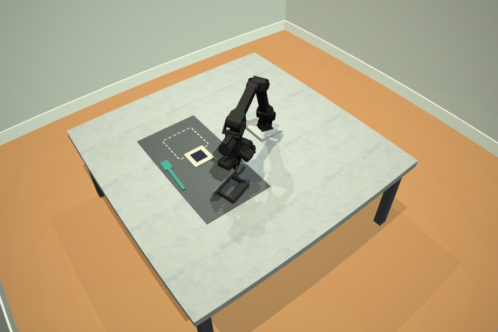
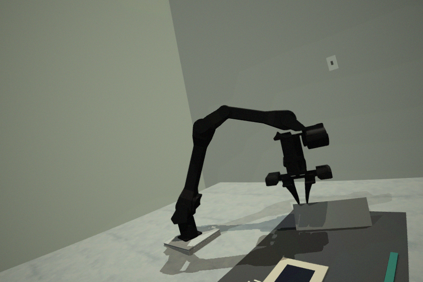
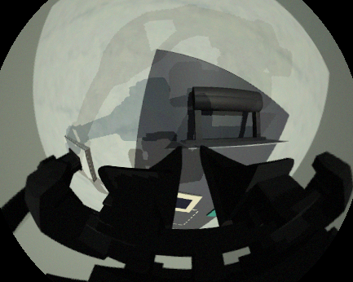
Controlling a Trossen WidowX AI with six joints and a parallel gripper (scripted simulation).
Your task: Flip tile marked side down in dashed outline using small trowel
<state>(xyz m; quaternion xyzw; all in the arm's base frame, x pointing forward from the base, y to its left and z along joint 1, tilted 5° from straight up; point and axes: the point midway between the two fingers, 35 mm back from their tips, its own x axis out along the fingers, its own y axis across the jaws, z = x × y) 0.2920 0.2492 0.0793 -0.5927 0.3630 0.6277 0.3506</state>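
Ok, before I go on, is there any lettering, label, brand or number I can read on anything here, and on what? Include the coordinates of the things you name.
No readable text anywhere.
Tile [image 1: 199, 155] [image 2: 296, 272] [image 3: 188, 202]: only a dark square on a cream face, no lettering.
Mat [image 1: 209, 199] [image 2: 386, 237] [image 3: 168, 65]: a dashed outline, no words.
Arm [image 1: 244, 103] [image 2: 246, 114]: no brand I can make out.
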